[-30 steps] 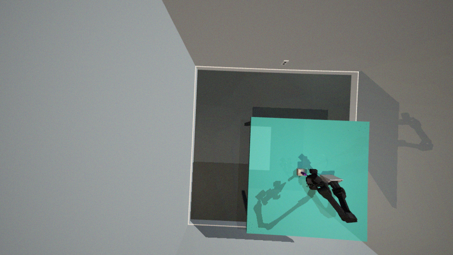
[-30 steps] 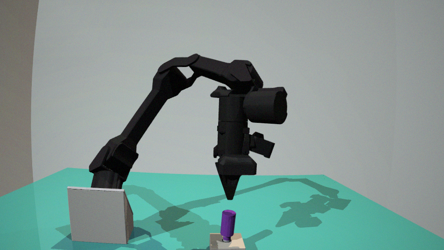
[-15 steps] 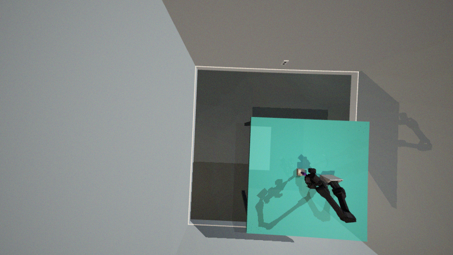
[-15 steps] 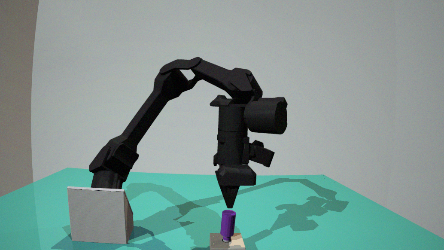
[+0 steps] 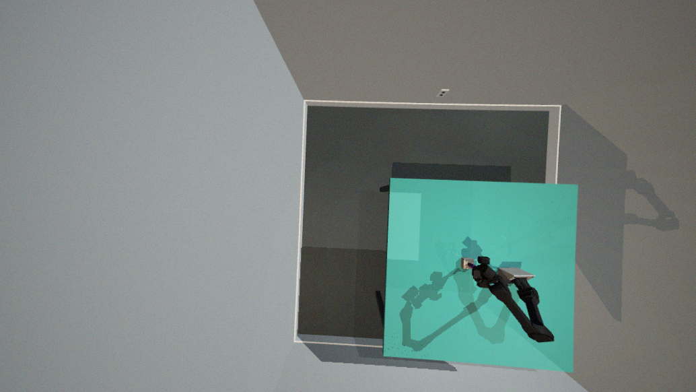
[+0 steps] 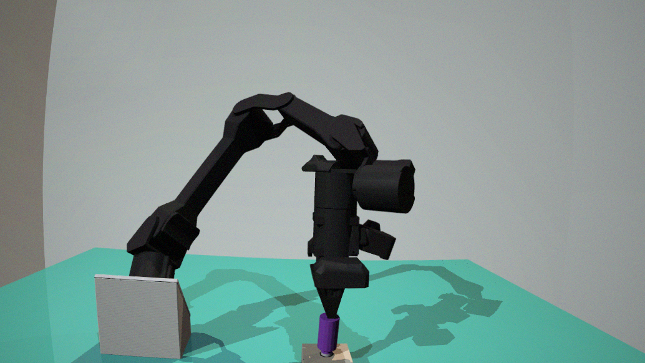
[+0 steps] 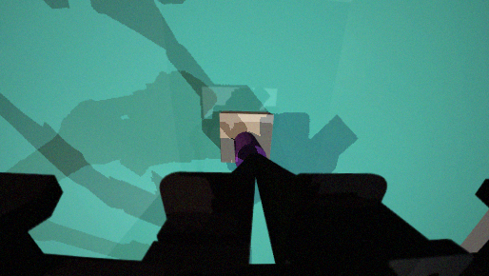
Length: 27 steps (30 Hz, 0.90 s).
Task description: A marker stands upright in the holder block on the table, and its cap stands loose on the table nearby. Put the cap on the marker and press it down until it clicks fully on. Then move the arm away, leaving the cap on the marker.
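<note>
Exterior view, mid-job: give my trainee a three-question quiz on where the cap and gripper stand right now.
1. True or false: the gripper is open around the purple cap.
2. Where do the fingertips sit? A) beside the cap, B) on top of the cap, C) on the table.
3. Fill in: the cap sits on the marker standing in the ___ .

Key: 1. False; the fingers are shut together, holding nothing. 2. B; the closed tip meets the cap's top. 3. Holder block; whether the cap has clicked fully on cannot be told.
</note>
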Available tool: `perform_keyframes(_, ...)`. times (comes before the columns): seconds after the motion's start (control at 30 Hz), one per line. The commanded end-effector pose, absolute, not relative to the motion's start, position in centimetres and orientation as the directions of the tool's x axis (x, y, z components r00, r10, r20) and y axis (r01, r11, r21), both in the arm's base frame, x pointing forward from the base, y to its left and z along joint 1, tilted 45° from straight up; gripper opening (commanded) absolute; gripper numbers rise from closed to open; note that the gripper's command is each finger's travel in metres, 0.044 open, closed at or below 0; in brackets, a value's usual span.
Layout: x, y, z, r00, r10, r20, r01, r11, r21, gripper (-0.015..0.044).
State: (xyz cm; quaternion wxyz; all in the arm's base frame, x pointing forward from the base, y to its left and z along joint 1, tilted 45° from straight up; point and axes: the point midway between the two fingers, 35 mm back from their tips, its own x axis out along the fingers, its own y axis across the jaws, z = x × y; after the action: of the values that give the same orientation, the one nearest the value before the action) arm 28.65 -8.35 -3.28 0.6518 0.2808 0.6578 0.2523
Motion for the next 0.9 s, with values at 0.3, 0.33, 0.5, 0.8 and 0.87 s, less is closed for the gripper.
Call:
perform_keyframes(0.3, 28.9, -12.7, 0.8, 0.008, 0.696, -0.718, 0.044, 0.717, 0.696, 0.0)
perform_keyframes(0.33, 28.8, -13.6, 1.8, 0.007, 0.696, -0.718, 0.044, 0.717, 0.696, 0.0)
perform_keyframes(0.5, 28.6, -14.8, 3.1, 0.006, 0.697, -0.717, 0.045, 0.716, 0.697, 0.0)
perform_keyframes(0.8, 28.6, -14.8, 3.1, 0.006, 0.697, -0.717, 0.045, 0.716, 0.697, 0.021)
perform_keyframes(0.87, 28.6, -14.8, 3.1, 0.006, 0.697, -0.717, 0.045, 0.716, 0.697, 0.0263)
